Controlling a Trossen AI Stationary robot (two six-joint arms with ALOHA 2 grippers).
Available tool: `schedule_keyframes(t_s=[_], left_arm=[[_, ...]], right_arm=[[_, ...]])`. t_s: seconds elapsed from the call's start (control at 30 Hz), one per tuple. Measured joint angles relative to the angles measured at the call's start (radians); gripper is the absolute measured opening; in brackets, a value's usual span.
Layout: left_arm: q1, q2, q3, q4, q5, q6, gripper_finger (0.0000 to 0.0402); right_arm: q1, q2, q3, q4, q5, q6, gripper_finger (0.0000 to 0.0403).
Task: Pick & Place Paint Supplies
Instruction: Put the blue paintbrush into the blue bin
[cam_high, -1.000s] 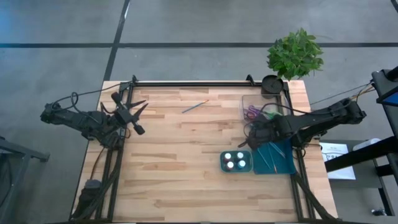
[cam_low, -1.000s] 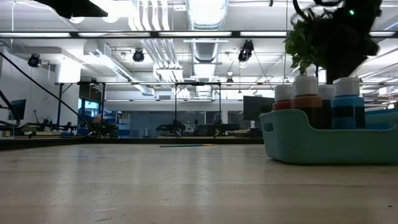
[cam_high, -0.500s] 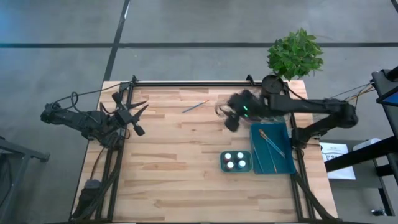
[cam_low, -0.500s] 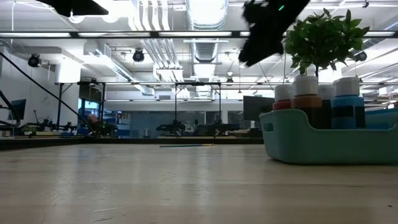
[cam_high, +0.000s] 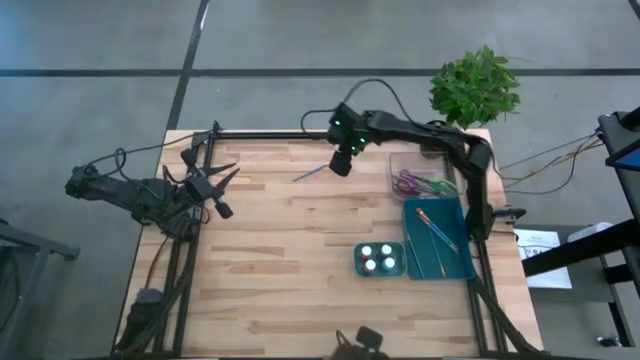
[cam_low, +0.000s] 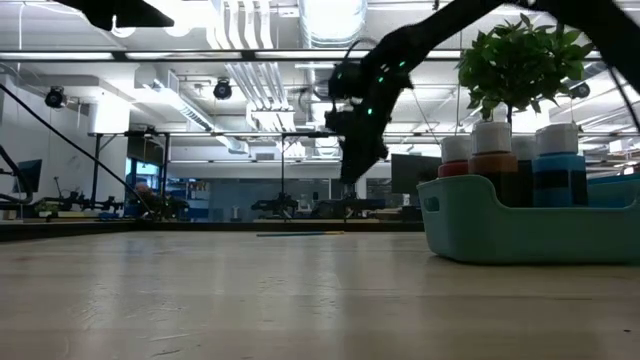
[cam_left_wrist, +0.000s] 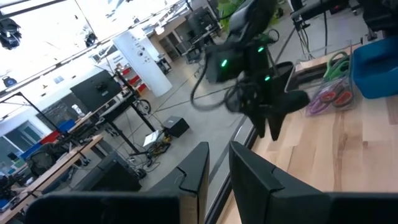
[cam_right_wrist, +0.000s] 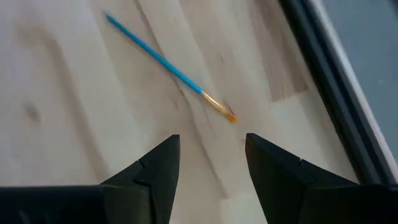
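A blue-handled paintbrush (cam_right_wrist: 155, 56) with a pale bristle tip lies flat on the wood near the table's far edge (cam_high: 313, 172). My right gripper (cam_right_wrist: 211, 158) hangs open a little above the table, just right of the brush's tip (cam_high: 341, 166), touching nothing. More brushes lie in a teal tray (cam_high: 452, 262) at the right. A small teal tub (cam_high: 380, 260) holds paint bottles (cam_low: 558, 160). My left gripper (cam_high: 222, 190) waits at the left side, held level, with only a narrow gap between its fingers (cam_left_wrist: 219, 165) and nothing in it.
A clear box (cam_high: 420, 182) with purple and green scissors stands beyond the tray. A potted plant (cam_high: 475, 88) sits at the far right corner. A black frame rail (cam_high: 300, 134) runs along the far edge, close behind the brush. Bare wood spreads across the middle.
My right gripper has swung from over the teal tray at the right toward the table's far edge and leftward, rolling its wrist, and now hangs by the blue brush. The brush has not moved.
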Motion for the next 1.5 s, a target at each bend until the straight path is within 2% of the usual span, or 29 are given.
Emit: schedule_keyframes(t_s=[0.2, 0.47, 0.87, 1.2, 1.5], left_arm=[[0.000, -0.001, 0.000, -0.035, 0.000, -0.017, 0.0068], [0.000, -0.001, 0.000, -0.080, 0.000, -0.028, 0.0068], [0.000, -0.001, 0.000, -0.117, 0.000, -0.042, 0.0068], [0.000, -0.001, 0.000, -0.123, 0.000, -0.046, 0.0068], [0.000, -0.001, 0.000, -0.123, 0.000, -0.050, 0.0068]], right_arm=[[-0.055, 0.159, 0.225, -0.175, -0.044, -0.138, 0.0180], [-0.107, 0.297, 0.361, -0.293, -0.135, -0.324, 0.0180], [-0.108, 0.327, 0.336, -0.281, -0.178, -0.569, 0.0180], [-0.070, 0.326, 0.308, -0.209, -0.171, -0.640, 0.0180], [-0.085, 0.325, 0.278, -0.175, -0.170, -0.672, 0.0180]])
